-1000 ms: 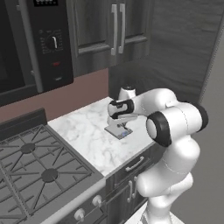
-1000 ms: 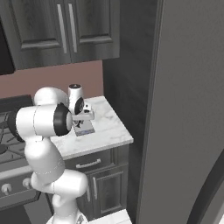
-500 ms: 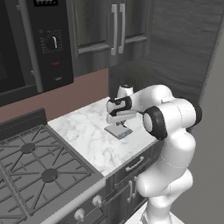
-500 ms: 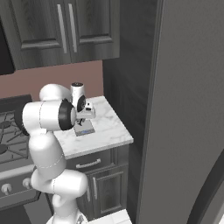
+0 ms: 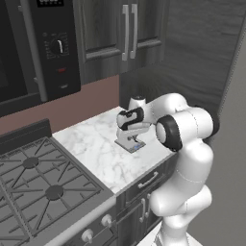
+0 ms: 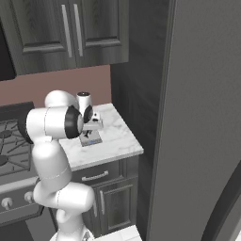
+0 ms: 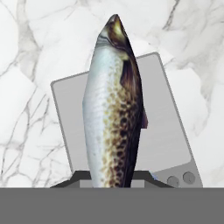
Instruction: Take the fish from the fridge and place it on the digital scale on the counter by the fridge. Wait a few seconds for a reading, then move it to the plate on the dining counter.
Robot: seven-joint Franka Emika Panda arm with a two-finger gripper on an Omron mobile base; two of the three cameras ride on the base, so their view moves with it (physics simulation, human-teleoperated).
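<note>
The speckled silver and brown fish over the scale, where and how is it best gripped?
Grip the slender speckled silver-brown fish across its narrow body near the tail end, coming from above, much as the gripper holds it now. The hand view shows it long and thin, its sides flat enough for the finger pads, its head pointing away over the flat grey square scale on the white veined marble counter.
</note>
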